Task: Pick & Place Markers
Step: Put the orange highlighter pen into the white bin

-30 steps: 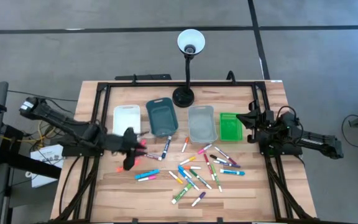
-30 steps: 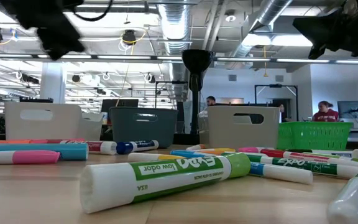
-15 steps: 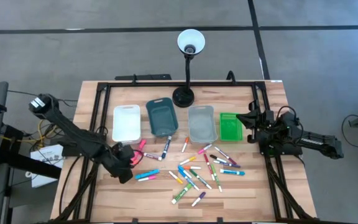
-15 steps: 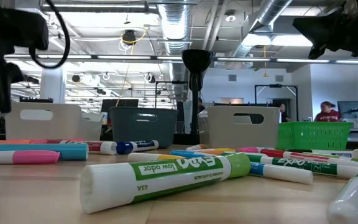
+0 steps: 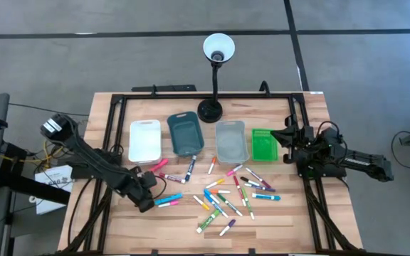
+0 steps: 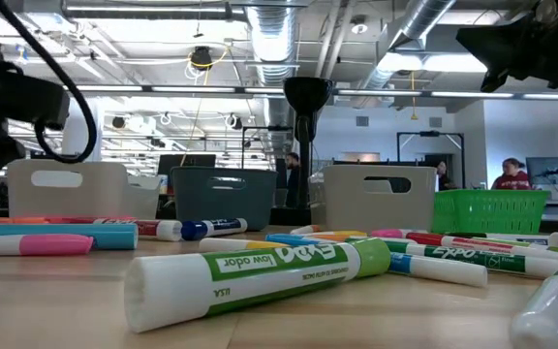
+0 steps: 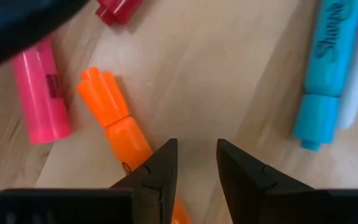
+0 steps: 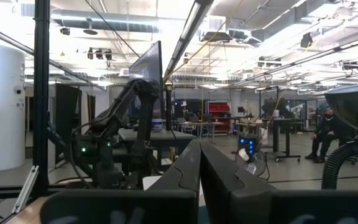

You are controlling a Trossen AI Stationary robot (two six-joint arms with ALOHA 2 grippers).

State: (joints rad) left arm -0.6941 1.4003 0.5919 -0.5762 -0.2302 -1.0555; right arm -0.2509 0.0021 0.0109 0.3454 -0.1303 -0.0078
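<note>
The left pincer (image 7: pixel 194 165) has dropped low over the near-left part of the table (image 5: pixel 276 227), its fingers parted with a gap between them and nothing gripped. A second ago it hung higher and closer to the white bin (image 5: pixel 145 140); it has since swung down and outward to the loose sticks at the left edge of the scatter. That reads as the start of a fresh pick.

Just beside one finger lies the orange marker (image 7: pixel 114 121), its body running under that finger's tip rather than through the gap, so the pincer looks slightly off-line for a clean grasp. Beyond the orange one sits a pink marker (image 7: pixel 40 93), and farther still a red cap (image 7: pixel 118 9). On the other side of the pincer, well apart, a cyan marker (image 7: pixel 325 74) lies flat. None of these has shifted.

Farther out, most of the markers (image 5: pixel 230 195) remain scattered across the middle of the table, in front of the teal bin (image 5: pixel 185 134), grey bin (image 5: pixel 230 141) and green bin (image 5: pixel 263 144). Sorting looks far from done.

The right pincer (image 8: pixel 199 163) waits clenched and empty at the table's right edge, unmoved.
</note>
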